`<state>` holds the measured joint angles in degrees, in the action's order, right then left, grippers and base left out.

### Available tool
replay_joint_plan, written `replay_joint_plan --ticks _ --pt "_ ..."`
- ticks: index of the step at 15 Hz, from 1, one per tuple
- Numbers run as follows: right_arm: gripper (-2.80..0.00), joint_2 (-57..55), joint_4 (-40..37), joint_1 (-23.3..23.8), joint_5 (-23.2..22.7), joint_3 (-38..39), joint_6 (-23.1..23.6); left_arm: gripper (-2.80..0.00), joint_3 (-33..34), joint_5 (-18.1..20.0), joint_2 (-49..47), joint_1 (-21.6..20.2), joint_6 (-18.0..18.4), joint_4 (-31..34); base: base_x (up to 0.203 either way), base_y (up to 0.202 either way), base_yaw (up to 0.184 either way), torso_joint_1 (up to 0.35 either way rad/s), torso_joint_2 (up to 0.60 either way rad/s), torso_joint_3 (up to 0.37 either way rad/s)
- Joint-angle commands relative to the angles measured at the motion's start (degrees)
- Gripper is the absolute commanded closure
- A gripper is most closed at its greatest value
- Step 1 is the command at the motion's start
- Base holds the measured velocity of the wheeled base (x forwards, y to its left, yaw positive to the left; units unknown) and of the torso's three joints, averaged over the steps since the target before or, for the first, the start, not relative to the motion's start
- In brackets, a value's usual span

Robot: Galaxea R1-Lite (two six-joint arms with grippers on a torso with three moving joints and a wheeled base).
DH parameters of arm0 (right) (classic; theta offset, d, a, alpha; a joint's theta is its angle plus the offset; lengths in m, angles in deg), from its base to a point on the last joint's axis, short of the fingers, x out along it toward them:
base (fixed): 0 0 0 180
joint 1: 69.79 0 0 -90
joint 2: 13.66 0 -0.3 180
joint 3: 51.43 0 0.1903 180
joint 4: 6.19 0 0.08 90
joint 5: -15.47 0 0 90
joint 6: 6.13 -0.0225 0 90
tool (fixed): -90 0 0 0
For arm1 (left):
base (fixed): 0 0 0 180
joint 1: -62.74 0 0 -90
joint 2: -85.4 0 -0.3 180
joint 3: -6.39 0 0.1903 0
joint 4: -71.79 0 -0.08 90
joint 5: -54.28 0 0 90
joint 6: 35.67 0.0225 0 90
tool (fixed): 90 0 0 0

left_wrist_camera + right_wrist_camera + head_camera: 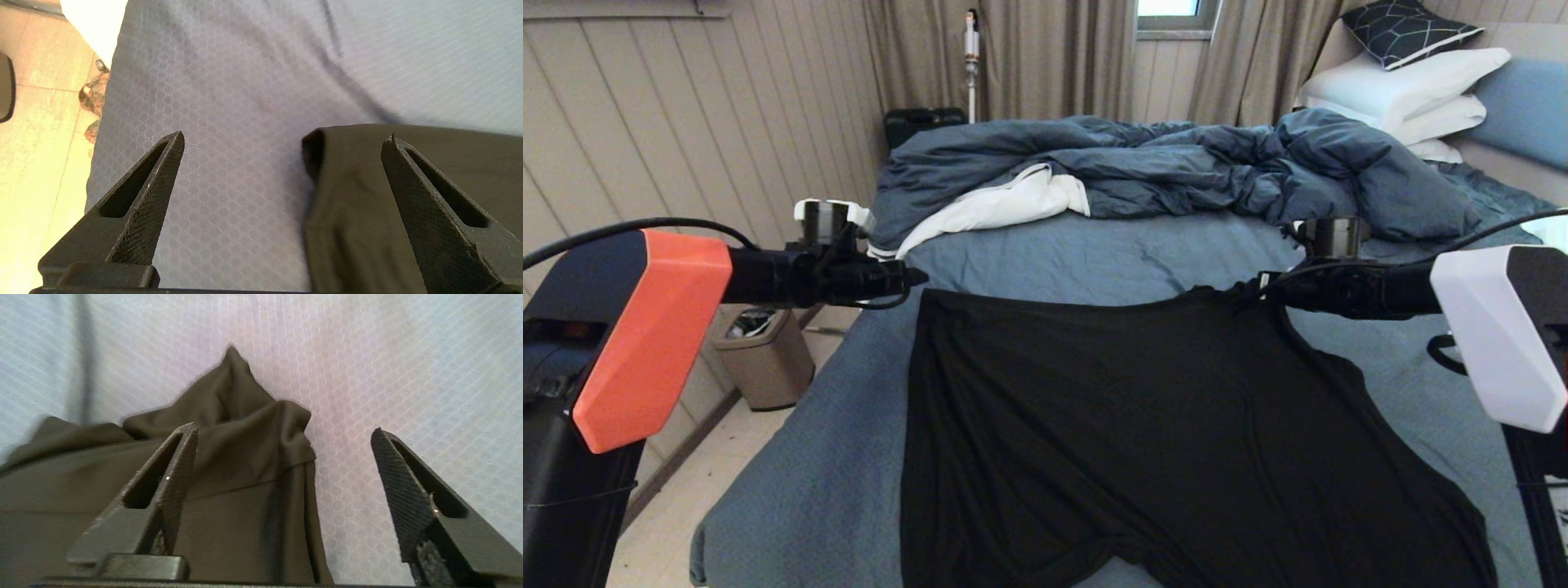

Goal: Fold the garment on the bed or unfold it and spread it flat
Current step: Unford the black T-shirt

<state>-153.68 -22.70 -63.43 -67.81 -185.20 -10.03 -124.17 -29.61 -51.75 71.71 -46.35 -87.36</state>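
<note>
The black garment [1160, 433] lies spread on the slate-blue sheet of the bed [1086, 261], plain side up, with no print or lettering showing. My left gripper [919, 279] hovers open over its far left corner [355, 192]; the fabric lies below between the fingers [163, 192], untouched. My right gripper [1258, 287] hovers open over the far right corner, where the cloth [245, 457] is bunched into a small peak. The near hem curls up slightly at the front edge.
The rumpled dark blue duvet [1176, 163] with white lining lies across the far half of the bed. White pillows [1405, 94] and a dark patterned cushion [1409, 28] are stacked far right. A beige bin [764, 355] stands on the floor left of the bed.
</note>
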Motion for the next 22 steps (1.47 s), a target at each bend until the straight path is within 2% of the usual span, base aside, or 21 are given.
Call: replay_joint_plan --ticks 1,6,7,9,12,14,16,18,20,22 --pt "-2.8 2.4 0.0 0.0 -0.1 1.1 -0.2 -2.8 0.5 0.0 2.4 0.0 -0.6 0.0 0.0 0.0 0.0 0.0 0.0 0.0" --pt "-2.8 14.0 -1.1 -0.1 -0.5 9.4 -1.1 -2.8 7.8 0.1 12.7 0.3 -2.6 0.5 0.0 0.0 0.0 0.0 0.0 0.0" --pt "0.0 17.0 -2.3 -0.1 -0.8 11.8 -1.3 0.0 11.6 0.2 15.2 0.3 -2.8 0.9 0.0 0.0 0.0 0.0 0.0 0.0" --pt "0.0 24.2 -6.6 0.0 -4.0 17.3 -2.4 0.0 21.7 1.9 22.4 0.5 -3.1 1.3 0.0 0.0 0.0 0.0 0.0 0.0" --pt "0.0 34.1 -19.4 -0.1 -13.9 25.1 -5.7 0.0 38.9 3.8 32.4 2.6 -4.1 1.9 0.0 0.0 0.0 0.0 0.0 0.0" --pt "0.0 36.6 -23.1 -3.1 -17.8 31.2 -7.0 0.0 50.2 4.1 36.1 4.7 -4.8 1.8 0.0 0.0 0.0 0.0 0.0 0.0" --pt "0.0 37.5 -23.6 -10.1 -18.7 36.6 -7.4 0.0 59.9 4.3 37.2 6.1 -6.1 0.2 0.0 0.0 0.0 0.0 0.0 0.0" --pt "0.0 37.4 -23.6 -16.7 -18.9 40.2 -7.6 0.0 68.5 4.2 37.2 7.0 -6.6 -5.2 0.0 0.0 0.0 0.0 0.0 0.0" --pt "0.0 37.5 -22.4 -19.2 -19.1 41.8 -8.0 0.0 74.1 4.2 37.0 8.1 -6.7 -9.7 0.0 0.0 0.0 0.0 0.0 0.0" --pt "0.0 37.9 -21.3 -19.3 -19.1 42.3 -8.8 0.0 76.3 4.0 36.1 8.7 -7.1 -12.3 0.0 0.0 0.0 0.0 0.0 0.0"
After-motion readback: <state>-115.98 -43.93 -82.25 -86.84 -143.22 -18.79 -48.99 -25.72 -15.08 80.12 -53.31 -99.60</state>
